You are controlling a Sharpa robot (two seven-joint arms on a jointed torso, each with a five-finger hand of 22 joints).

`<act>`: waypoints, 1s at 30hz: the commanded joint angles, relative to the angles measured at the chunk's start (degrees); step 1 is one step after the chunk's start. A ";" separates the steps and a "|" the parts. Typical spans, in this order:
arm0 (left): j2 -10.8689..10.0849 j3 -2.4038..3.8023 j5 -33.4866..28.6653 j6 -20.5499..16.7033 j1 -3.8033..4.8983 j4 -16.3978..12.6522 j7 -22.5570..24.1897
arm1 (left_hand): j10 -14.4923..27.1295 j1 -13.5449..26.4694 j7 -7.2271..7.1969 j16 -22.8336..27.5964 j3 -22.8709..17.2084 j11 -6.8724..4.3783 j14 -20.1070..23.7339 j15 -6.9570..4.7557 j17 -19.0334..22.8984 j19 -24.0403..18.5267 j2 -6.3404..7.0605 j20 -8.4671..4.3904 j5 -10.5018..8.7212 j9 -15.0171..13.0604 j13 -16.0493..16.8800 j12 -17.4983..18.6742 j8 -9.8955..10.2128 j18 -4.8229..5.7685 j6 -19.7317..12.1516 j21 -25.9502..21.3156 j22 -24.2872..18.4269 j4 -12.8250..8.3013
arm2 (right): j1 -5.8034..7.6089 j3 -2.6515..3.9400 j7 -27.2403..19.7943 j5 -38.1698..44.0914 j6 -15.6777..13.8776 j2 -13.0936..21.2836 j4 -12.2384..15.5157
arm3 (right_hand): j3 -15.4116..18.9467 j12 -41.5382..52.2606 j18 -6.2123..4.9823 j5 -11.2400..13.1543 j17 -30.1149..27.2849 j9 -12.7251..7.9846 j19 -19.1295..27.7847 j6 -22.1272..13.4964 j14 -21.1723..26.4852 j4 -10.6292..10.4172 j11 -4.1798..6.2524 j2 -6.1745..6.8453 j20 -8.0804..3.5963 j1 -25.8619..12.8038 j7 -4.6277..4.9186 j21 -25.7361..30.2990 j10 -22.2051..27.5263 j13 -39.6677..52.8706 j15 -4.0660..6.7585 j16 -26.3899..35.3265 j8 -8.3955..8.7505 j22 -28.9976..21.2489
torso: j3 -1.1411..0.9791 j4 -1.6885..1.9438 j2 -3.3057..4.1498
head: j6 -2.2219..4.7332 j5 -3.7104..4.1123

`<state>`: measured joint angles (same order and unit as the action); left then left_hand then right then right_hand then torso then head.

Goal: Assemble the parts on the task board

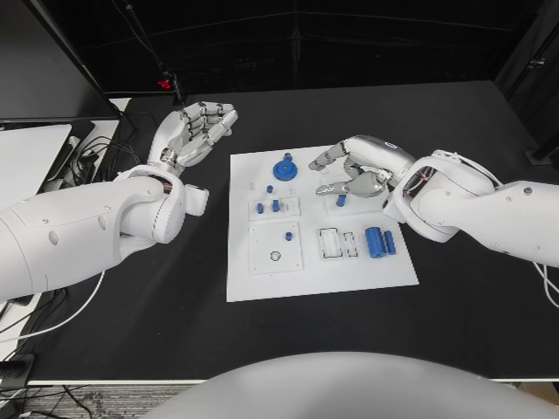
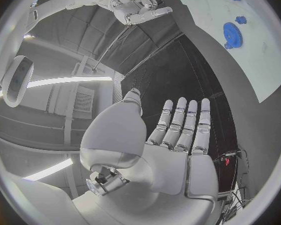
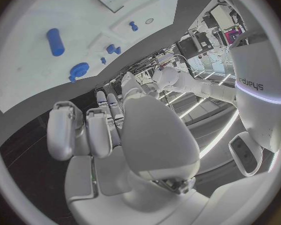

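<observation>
Where cables trail, black table (image 1: 481, 305) bears task board (image 1: 355, 271).

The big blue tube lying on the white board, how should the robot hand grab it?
Pinch the blue tube across its middle, coming straight down from above. It lies flat on the white board, so its long round sides are free, though a smaller blue piece sits close on one side.

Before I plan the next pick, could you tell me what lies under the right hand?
The right hand hovers over the task board near a small blue part; anything directly beneath its fingers is hidden.
</observation>
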<state>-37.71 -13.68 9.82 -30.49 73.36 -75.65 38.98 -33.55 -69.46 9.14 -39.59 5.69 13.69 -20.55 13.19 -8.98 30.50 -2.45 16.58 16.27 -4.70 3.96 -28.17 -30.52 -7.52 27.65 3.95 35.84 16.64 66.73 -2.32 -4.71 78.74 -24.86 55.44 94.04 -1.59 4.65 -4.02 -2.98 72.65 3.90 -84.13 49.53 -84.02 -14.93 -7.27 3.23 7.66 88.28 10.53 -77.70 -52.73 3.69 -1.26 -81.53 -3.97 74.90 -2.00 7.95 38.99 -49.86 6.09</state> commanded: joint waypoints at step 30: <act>-0.06 0.06 -0.09 0.56 -0.13 0.28 7.83 | 0.52 0.12 6.74 -0.56 0.48 -0.19 0.37 -0.06 0.21 0.38 -0.71 0.00 0.44 0.11 -0.10 -0.53 -0.33 0.62 -0.66 0.22 -0.15 0.07 | 0.13 -0.06 21.20 11.10 14.80 -1.85 -2.29 | -1.66 5.78 0.90 0.25 -0.58 0.67 -0.29 5.31 -2.88 1.53 0.40 0.21 0.04 1.00 -0.15 0.16 -4.72 0.56 -0.67 -0.59 -2.37 9.09 | -0.07 0.01 -0.02 | -0.14 0.41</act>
<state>-37.75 -13.68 9.82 -30.36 73.18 -75.35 38.98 -33.34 -69.25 9.14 -39.82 5.85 13.49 -20.55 13.19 -8.83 30.50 -2.66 16.58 16.49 -4.65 3.92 -28.40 -30.52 -7.52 27.23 3.95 35.78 16.79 66.77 -2.41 14.17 87.83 -12.15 53.70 91.70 -3.02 10.24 -4.01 -2.98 71.99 4.52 -84.04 54.56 -84.04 -13.51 -6.84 3.73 7.17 88.85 10.37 -77.70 -57.01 4.25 -1.55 -81.81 -6.15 74.90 -2.06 7.98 38.99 -49.98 6.54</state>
